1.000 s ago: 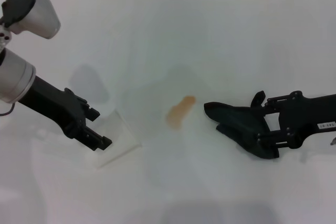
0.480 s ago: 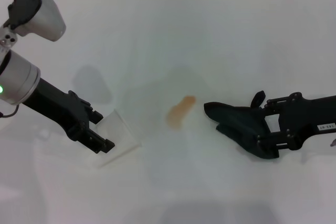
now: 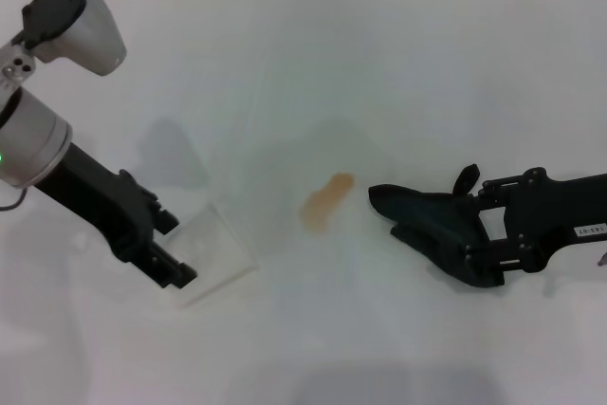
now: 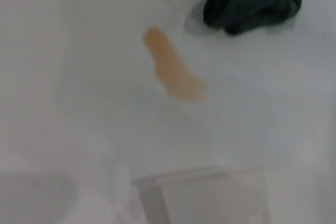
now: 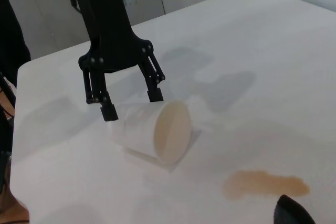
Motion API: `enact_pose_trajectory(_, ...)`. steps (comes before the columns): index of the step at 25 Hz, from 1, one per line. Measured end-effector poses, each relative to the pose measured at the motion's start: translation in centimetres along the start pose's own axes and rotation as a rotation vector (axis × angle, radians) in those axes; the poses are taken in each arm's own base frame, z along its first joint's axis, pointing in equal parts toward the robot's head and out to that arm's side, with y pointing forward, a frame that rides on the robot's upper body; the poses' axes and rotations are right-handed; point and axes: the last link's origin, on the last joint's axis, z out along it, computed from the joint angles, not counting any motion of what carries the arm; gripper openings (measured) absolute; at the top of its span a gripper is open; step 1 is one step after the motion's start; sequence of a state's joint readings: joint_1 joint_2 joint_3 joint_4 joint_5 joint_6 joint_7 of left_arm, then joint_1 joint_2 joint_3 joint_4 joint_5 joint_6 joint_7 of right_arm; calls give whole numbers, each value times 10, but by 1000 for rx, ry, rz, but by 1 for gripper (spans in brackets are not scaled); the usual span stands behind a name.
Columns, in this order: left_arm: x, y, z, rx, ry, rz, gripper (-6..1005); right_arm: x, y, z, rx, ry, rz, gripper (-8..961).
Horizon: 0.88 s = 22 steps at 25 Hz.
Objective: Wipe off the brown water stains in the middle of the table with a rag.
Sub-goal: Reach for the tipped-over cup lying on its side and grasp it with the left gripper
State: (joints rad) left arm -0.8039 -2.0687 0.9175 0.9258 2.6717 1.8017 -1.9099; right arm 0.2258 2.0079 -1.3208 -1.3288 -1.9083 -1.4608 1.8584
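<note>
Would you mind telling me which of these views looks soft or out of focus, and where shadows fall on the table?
Left wrist view: soft throughout, the brown water stains and the rag both blurred at their edges. Head view: crisp, a faint grey shadow on the table behind the left gripper. Right wrist view: sharp, the tipped cup and the left gripper casting soft shadows behind them.

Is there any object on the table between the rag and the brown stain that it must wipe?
Nothing visible is in the way. The rag, at the right gripper, lies right of the brown stain with only bare table between. The tipped plastic cup, at the left gripper, lies on the stain's other side.
</note>
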Motion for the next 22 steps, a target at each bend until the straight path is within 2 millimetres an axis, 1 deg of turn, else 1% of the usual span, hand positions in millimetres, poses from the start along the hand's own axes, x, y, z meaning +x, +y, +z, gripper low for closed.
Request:
enact_pose_trajectory(5,0,-1,-5,10,-54,-9,883,1,1,0,-3,2,1,620)
enact_pose_trajectory(22,3,-5,-1,39,-43,-2,883,2,1,1,-7,4,5,617)
